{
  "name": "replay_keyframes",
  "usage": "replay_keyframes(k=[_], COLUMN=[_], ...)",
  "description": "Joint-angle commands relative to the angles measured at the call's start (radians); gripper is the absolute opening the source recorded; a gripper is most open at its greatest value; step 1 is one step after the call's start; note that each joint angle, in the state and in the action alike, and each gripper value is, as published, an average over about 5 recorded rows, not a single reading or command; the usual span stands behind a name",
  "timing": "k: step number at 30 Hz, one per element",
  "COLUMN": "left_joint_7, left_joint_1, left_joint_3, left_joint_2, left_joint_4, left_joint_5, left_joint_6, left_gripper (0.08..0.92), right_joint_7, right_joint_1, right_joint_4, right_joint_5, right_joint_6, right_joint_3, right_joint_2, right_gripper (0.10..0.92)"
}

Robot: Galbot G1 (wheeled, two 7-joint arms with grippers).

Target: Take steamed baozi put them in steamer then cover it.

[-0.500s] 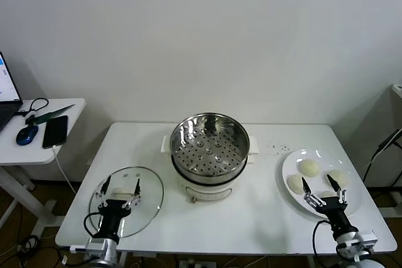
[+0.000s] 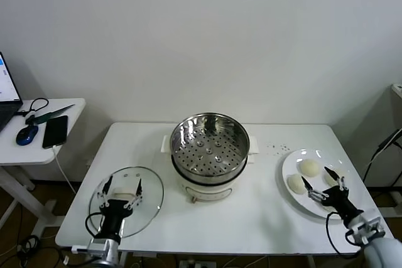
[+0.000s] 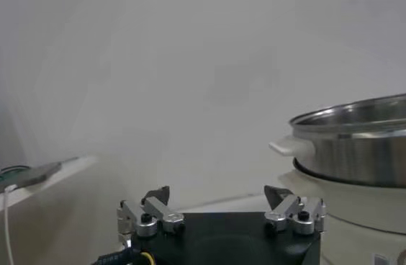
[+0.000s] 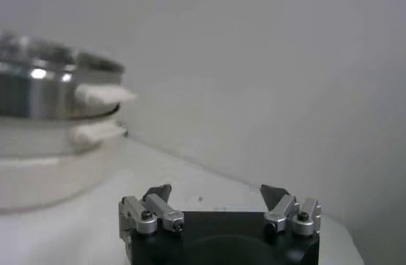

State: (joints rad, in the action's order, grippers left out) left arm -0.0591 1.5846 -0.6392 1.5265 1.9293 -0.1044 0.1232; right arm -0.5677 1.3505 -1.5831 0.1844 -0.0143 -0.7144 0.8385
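At lower right of the head view, the right gripper (image 2: 325, 183), fingers spread wide and holding nothing, has turned slightly over the white plate (image 2: 290, 162), now hovering just above the steamed baozi (image 2: 308, 167) clustered there. That shift suggests the first pick is about to begin, with the steamer (image 2: 209, 145) standing bunless at centre frame. At lower left the left gripper (image 2: 121, 190), also spread wide, waits over the cover (image 2: 151, 186) lying flat on the table (image 2: 251, 208).
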Motion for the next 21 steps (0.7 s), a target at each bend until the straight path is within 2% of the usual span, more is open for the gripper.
replay_keyframes(k=[1,10,15,21], left_joint_7=[0.006,0.003,0.007,0.010], left_joint_1=[0.000,-0.012,-0.021,-0.030], left_joint_3=[-0.001,-0.014,-0.022,-0.028], left_joint_2=[-0.004,-0.009,-0.010,-0.011], left_joint_4=[-0.019,-0.054,-0.062,-0.072], left_joint_5=[0.005,0.021,0.024,0.025], left_joint_6=[0.005,0.003,-0.007,-0.013], left_gripper=[0.823,0.823,0.823,0.823], right_joint_7=[-0.416,-0.524,-0.552,-0.571], right_joint_1=[-0.341,-0.932,-1.233,-1.397], right_joint_4=[0.253,0.452,0.577,0.701], right_joint_5=[-0.179,-0.301,-0.323,-0.357], right_joint_6=[0.041,0.015,-0.025,-0.067], right_joint_3=[0.216,0.839,1.178,1.390], right_joint_2=[-0.315,-0.398,-0.355,-0.257], right_gripper=[0.823,0.823,0.823,0.823])
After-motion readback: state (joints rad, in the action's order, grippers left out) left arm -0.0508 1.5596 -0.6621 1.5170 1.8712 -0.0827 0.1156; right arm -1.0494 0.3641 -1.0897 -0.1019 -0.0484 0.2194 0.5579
